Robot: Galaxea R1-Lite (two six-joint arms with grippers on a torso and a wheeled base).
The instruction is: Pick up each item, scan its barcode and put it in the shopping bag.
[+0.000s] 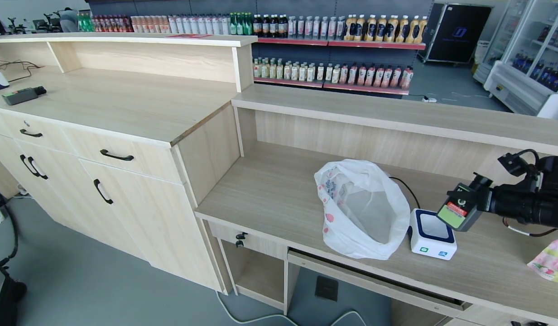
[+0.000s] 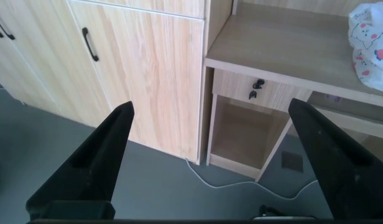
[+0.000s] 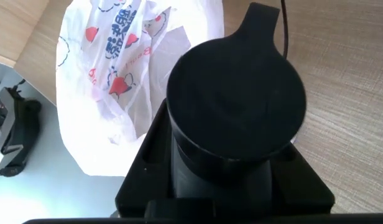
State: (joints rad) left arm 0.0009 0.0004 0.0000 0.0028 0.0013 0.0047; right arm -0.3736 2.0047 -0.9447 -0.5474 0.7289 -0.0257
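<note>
Claw (image 1: pixel 465 204) with container (image 1: pixel 455 216) above scanner (image 1: pixel 432 234)

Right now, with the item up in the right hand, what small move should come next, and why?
Probably lower the right hand slightly toward the scanner, turning the item so its label faces the window. The item hangs just above and beside the scanner, not squarely over its window. The shopping bag stands open to the scanner's left, ready afterward.
</note>
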